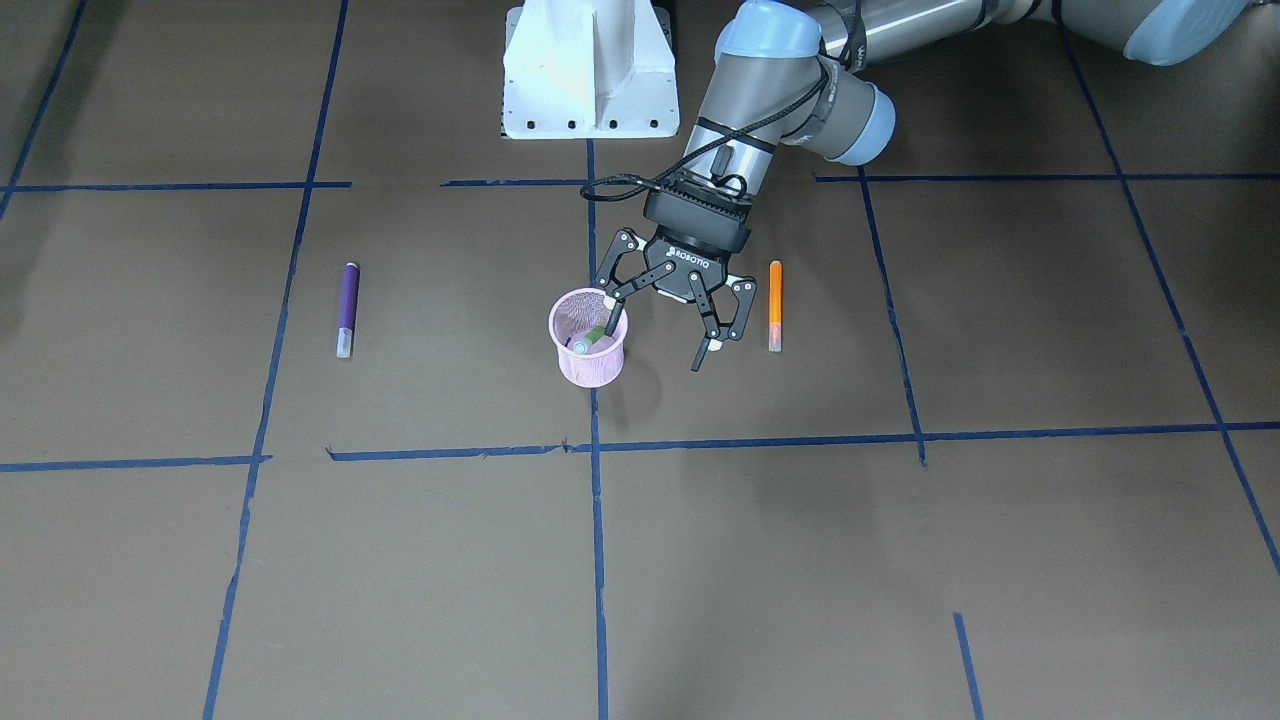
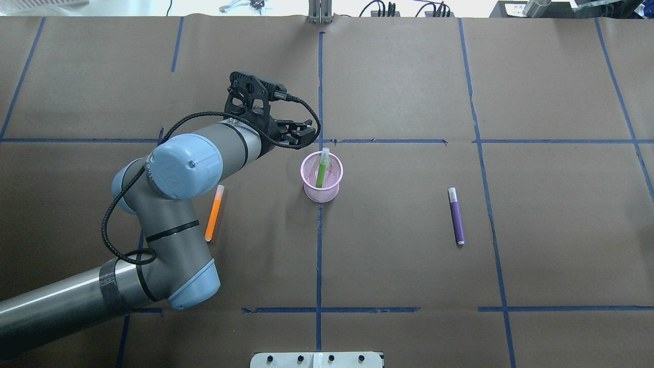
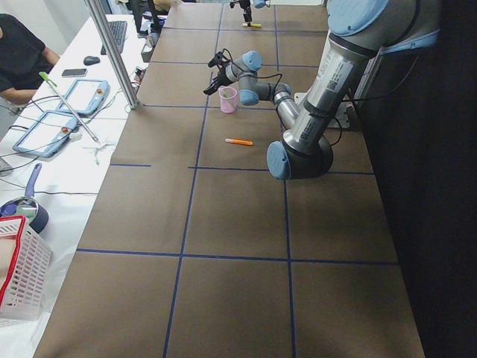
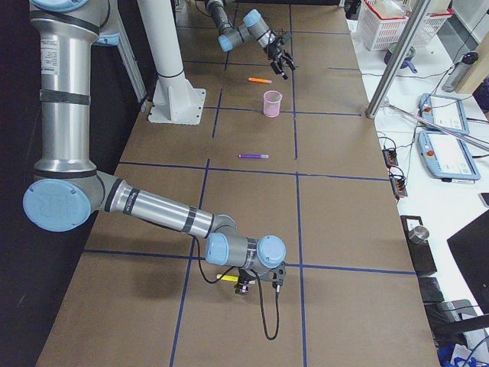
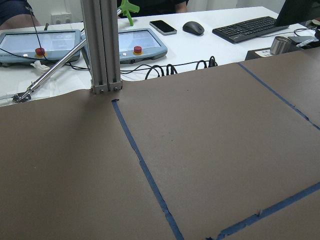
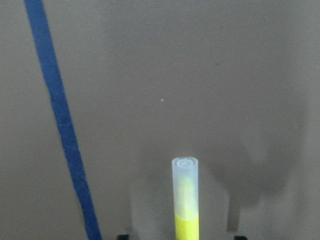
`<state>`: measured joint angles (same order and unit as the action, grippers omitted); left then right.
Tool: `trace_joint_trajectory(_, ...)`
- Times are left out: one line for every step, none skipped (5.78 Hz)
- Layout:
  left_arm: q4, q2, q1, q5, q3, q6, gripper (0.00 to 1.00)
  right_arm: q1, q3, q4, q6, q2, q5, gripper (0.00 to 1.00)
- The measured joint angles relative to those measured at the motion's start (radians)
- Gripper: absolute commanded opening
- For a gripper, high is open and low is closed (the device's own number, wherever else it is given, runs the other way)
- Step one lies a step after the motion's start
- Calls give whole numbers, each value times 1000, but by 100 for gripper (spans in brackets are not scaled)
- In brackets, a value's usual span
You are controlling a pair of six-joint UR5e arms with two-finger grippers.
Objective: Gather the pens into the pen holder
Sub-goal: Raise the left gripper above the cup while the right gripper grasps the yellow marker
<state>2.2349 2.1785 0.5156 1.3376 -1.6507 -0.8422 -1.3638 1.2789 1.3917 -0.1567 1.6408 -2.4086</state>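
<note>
The pink mesh pen holder (image 1: 588,352) stands mid-table, also in the overhead view (image 2: 322,179). The green pen (image 2: 321,173) leans inside it, cap end up. My left gripper (image 1: 652,355) is open and empty, just above and beside the cup's rim on the robot's left; overhead it shows as the left gripper (image 2: 299,134). The orange pen (image 1: 775,305) lies on the table close beside that gripper. The purple pen (image 1: 347,308) lies farther off on the other side. My right gripper (image 4: 260,284) is low over the table far from the cup, fingers apart, over a yellow pen (image 6: 185,200).
Blue tape lines (image 2: 319,245) grid the brown table. The white arm base (image 1: 590,70) stands at the robot's edge. Beyond the far edge are a metal post (image 5: 102,45), teach pendants and a keyboard. A red-rimmed basket (image 3: 19,276) sits off the table's end.
</note>
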Motion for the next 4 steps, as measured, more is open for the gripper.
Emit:
trace_joint_trajectory(1,0,0,0,0,0,99,0,-5,0,0,-1,0,68)
trace_joint_trajectory(1,0,1,0,0,-1,99,0,-9,0,-1,-1,1,68)
trace_joint_trajectory(2,0,1,0,0,-1,99,0,-16,-1,0,-1,1,66)
trace_joint_trajectory(3,0,1,0,0,0,99,0,-23,-2,0,-2,2,57)
